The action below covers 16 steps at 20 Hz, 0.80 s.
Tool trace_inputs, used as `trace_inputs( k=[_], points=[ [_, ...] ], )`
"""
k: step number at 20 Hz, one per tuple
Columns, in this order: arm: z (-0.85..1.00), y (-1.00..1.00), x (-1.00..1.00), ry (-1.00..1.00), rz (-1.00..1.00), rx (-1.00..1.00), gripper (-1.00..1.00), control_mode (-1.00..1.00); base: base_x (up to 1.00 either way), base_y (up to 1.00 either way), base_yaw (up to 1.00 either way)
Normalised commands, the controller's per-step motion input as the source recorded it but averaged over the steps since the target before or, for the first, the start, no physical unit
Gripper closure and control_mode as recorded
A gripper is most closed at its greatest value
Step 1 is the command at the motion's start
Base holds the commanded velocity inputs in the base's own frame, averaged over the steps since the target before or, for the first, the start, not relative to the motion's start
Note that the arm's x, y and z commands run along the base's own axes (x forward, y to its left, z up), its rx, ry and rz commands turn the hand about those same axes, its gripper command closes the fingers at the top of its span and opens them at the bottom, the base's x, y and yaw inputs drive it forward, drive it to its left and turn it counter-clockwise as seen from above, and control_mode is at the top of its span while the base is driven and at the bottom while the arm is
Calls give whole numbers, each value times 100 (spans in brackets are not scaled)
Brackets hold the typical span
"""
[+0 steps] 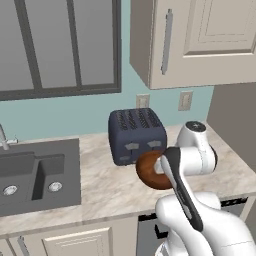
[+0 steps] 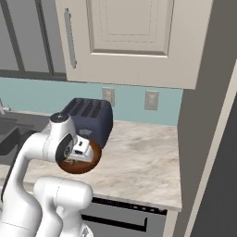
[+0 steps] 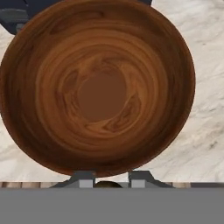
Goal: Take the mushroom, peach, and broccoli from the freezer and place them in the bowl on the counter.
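Hand view looks into the bowl [image 3: 98, 87]; the bit of its rim between the jaws is mostly hidden. The jaws are nearly closed on it.

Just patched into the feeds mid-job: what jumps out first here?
The wooden bowl held above the counter dominates the hand view, its inside bare. The gripper is shut on its near rim. Right behind the bowl stands the dark toaster, against the wall.
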Motion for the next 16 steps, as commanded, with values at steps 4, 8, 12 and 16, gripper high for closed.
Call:
trace_inputs(
  k=[4,8,12,16],
  points=[
    [-38,0,9,0,0,0,100,-100,0,0,0],
    [-34,0,9,0,0,0,100,-100,0,0,0],
    [-12,0,5,-1,0,0,100,-100,0,0,0],
    [-11,0,11,-1,0,0,100,-100,0,0,0]
  ],
)
